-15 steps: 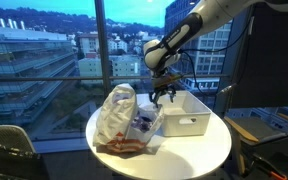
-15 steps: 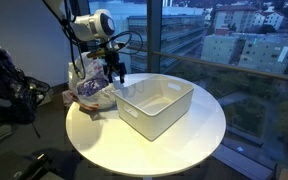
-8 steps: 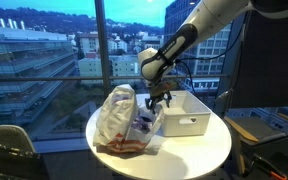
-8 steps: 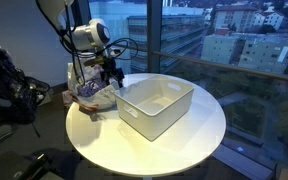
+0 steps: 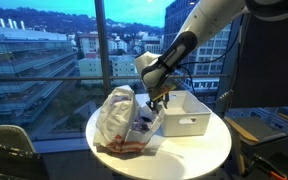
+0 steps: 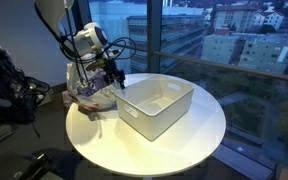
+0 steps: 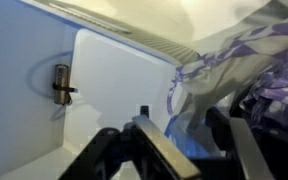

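Two fingers (image 7: 246,148) of the hand (image 5: 156,100) stand apart in the wrist view, but the hand is closing on a fold of the plastic bag. The purple-and-white plastic bag (image 5: 119,118) lies just under it and to one side, with a crumpled fold between the fingers. Close on the hand's other side stands the white bin (image 5: 189,112) on the round table (image 5: 184,150).

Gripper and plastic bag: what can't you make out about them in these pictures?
Gripper: too small and dark in both exterior views to tell whether it touches the plastic bag.
Fingers: blurred in the wrist view and cut off by the bottom edge.
What the bag holds: hidden by its crumpled folds in every view.
White bin: its near wall hides the floor inside in an exterior view.
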Controlling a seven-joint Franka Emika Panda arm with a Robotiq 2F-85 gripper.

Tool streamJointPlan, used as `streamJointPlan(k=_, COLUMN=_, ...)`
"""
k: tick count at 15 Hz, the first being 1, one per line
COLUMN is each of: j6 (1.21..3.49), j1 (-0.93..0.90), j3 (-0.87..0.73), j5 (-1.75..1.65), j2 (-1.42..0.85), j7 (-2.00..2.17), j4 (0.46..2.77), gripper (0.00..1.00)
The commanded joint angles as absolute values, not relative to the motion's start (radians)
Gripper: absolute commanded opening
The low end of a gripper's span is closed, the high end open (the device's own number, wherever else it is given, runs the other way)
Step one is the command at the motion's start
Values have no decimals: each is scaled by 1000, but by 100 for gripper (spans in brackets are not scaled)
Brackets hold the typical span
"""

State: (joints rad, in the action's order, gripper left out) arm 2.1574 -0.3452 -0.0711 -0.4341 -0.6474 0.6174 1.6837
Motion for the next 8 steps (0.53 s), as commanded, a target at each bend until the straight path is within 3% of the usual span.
streamJointPlan(k=1, j6=2158, j1=-378, j3=-94, j5=-483, j2=-644, j7=683, j4=1690, gripper=31)
streamJointPlan(k=5, j6=2148, j1=-390, j3=-99, j5=-510, j2=-645, j7=731, j4=1689, gripper=3)
streamJointPlan(k=7, j6=2140, j1=-410, j3=-116, j5=-563, j2=-645, j7=777, j4=1690, gripper=1)
streamJointPlan(k=8, j6=2132, j1=-432, j3=-132, j5=-614, j2=-647, j7=822, j4=1691, gripper=5)
